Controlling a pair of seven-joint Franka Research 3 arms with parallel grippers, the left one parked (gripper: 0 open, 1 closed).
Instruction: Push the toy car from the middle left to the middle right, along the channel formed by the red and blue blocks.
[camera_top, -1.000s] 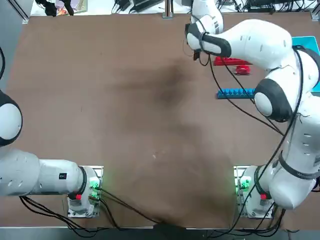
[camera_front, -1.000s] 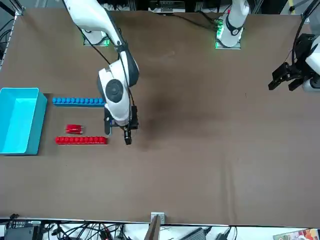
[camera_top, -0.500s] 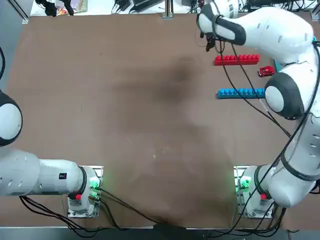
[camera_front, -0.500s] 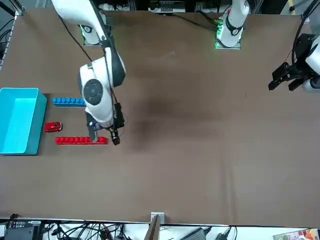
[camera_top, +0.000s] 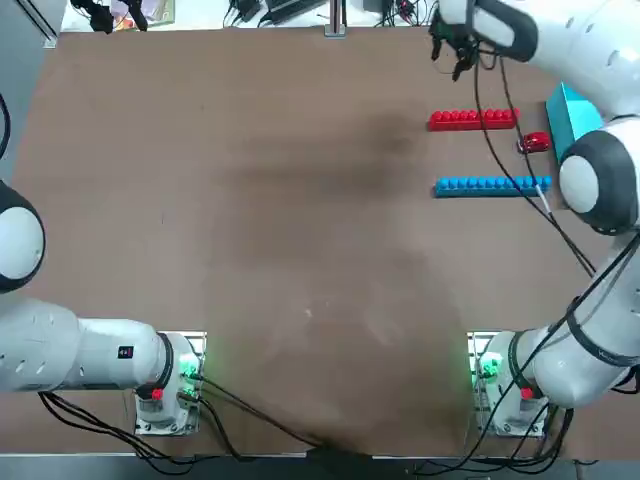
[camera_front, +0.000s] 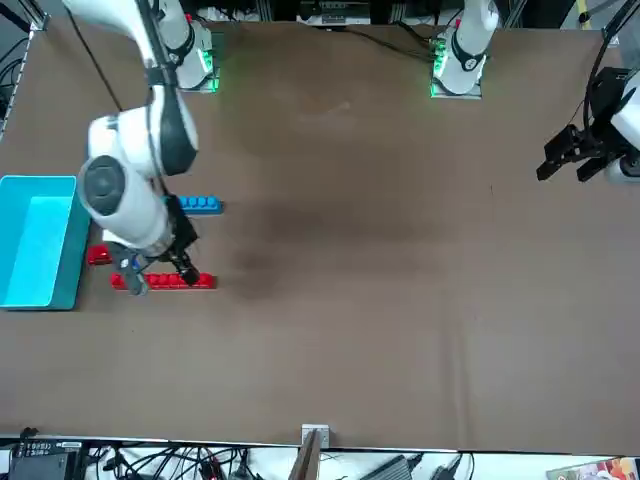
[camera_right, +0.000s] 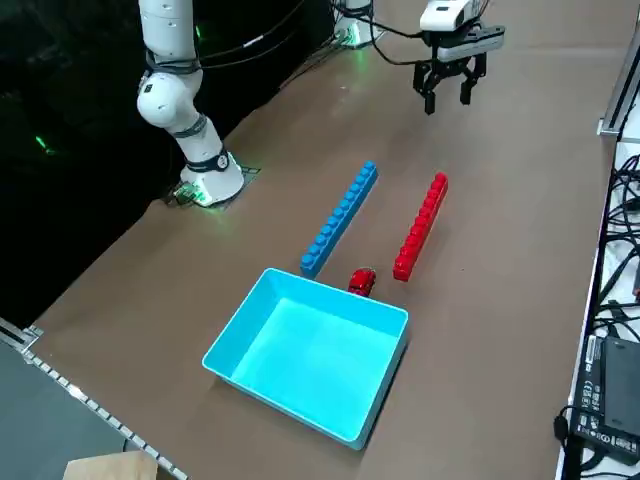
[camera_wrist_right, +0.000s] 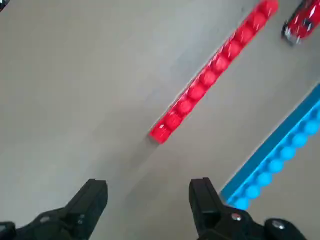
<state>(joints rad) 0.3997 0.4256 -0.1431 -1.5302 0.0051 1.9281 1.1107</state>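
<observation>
Seen from the robot's side, find the far block (camera_top: 473, 120) on the right half of the desk (camera_top: 250, 200), apart from the near block (camera_top: 485, 187) and parallel to it, with the channel (camera_top: 470, 155) between. Note the near block reaching farther right. Find the toy car (camera_top: 536, 142) just past the far block's right end, in front of its line, and behind the near block's right part. See the box (camera_right: 310, 350) just right of the toy car. Locate the right end effector (camera_right: 450, 100) above the desk, left of the toy car.
</observation>
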